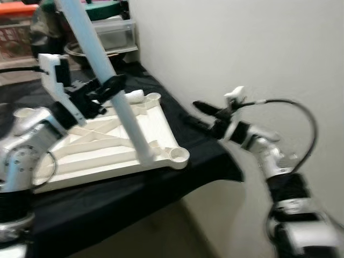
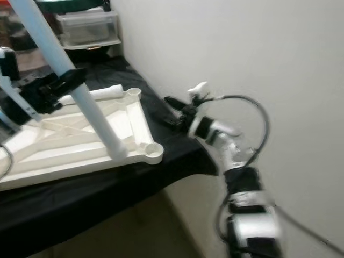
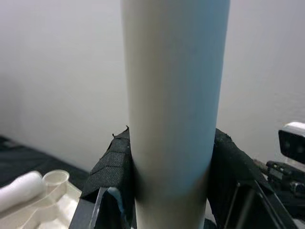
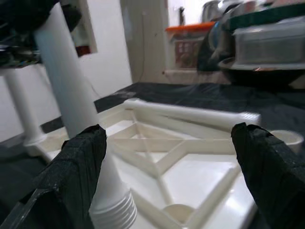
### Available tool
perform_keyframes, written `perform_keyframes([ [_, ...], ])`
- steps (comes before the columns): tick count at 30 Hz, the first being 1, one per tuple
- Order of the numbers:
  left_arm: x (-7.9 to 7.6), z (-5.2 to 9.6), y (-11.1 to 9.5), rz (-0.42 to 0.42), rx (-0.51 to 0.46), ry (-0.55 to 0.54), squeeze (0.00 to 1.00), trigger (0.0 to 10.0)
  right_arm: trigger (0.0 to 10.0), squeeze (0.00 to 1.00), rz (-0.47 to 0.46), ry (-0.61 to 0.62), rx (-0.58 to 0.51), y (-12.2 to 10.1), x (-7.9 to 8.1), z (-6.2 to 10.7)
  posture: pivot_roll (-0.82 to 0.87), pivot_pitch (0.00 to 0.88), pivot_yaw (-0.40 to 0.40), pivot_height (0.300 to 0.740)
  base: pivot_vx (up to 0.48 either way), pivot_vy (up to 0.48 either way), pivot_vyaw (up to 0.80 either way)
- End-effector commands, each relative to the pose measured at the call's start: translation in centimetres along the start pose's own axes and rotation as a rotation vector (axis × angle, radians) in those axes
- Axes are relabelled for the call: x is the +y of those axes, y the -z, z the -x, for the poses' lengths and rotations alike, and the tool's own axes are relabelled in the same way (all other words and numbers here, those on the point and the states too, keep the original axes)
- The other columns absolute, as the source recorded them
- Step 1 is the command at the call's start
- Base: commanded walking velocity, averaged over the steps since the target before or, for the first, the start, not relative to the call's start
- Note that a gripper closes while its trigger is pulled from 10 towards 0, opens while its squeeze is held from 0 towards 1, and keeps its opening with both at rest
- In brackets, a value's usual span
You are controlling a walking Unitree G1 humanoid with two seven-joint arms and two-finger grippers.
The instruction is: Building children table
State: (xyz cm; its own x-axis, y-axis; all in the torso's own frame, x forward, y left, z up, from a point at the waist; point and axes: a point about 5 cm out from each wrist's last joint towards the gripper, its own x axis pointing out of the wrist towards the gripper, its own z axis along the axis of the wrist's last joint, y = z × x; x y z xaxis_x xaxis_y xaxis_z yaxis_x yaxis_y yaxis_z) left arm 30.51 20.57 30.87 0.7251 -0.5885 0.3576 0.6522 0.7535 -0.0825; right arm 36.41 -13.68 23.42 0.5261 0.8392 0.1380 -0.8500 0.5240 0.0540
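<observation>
With the left gripper (image 1: 110,86) clamped on the white leg (image 1: 115,91), its foot in the air, not yet at the tabletop's (image 1: 102,145) 4 o'clock socket, and the right gripper (image 2: 173,110) spread apart at 3 o'clock, a tilted push could jam the threads.

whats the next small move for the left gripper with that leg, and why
Probably keep holding the white table leg up and bring it toward the right gripper. The left gripper is shut around the leg partway up, the threaded foot hangs free above the upturned tabletop, and the leg leans rather than standing square. The right gripper hovers open off the table edge, so it could steady the leg.
</observation>
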Motion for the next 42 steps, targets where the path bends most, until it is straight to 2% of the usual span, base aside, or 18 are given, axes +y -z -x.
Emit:
perform_keyframes([
  [1,-0.4,-0.4,-0.6,-0.028,-0.020,0.029,0.00,10.0,10.0,0.00,-0.002,0.026,-0.008,0.1,-0.4,0.4,-0.02,0.000,0.011,0.740,0.000,0.000,0.00],
  [10,-0.2,-1.0,-0.9,-0.036,-0.028,0.039,0.00,10.0,10.0,0.00,-0.007,-0.026,-0.018,-0.5,0.3,-0.4,-0.02,0.000,0.019,0.740,0.000,0.000,0.00],
  [15,-0.4,-1.6,-1.0,-0.025,-0.001,0.115,0.00,10.0,10.0,0.00,0.009,-0.113,0.016,-0.7,1.4,-1.4,-0.02,0.000,0.022,0.740,0.000,0.000,0.00],
  [16,-0.6,-2.0,-1.1,0.008,0.006,0.195,0.00,10.0,10.0,0.00,0.016,-0.135,0.042,-0.5,1.9,-2.4,-0.01,0.000,0.025,0.740,0.000,0.000,0.00],
  [26,-1.0,-3.3,-1.1,0.047,0.000,0.278,0.00,10.0,10.0,0.00,-0.004,-0.155,0.071,-0.1,2.6,-3.8,-0.01,0.000,0.026,0.740,0.000,0.000,0.00],
  [27,-1.6,-4.0,-0.9,0.059,0.002,0.309,0.00,10.0,10.0,0.00,-0.016,-0.171,0.083,0.0,3.1,-4.3,-0.01,0.000,0.030,0.740,0.000,0.000,0.00],
  [30,-1.9,-4.7,-0.5,0.072,0.005,0.330,0.00,10.0,10.0,0.00,-0.022,-0.193,0.105,0.4,3.6,-4.9,-0.01,0.000,0.033,0.740,0.000,0.000,0.00],
  [34,-2.0,-5.1,-0.3,0.080,0.005,0.338,0.00,10.0,10.0,0.00,-0.019,-0.201,0.117,0.6,3.9,-5.1,-0.02,0.000,0.035,0.740,0.000,0.000,0.00],
  [42,-2.6,-6.1,1.4,0.115,0.033,0.375,0.00,10.0,10.0,0.00,-0.006,-0.240,0.172,0.8,5.1,-6.8,-0.02,0.000,0.042,0.740,0.000,0.000,0.00],
])
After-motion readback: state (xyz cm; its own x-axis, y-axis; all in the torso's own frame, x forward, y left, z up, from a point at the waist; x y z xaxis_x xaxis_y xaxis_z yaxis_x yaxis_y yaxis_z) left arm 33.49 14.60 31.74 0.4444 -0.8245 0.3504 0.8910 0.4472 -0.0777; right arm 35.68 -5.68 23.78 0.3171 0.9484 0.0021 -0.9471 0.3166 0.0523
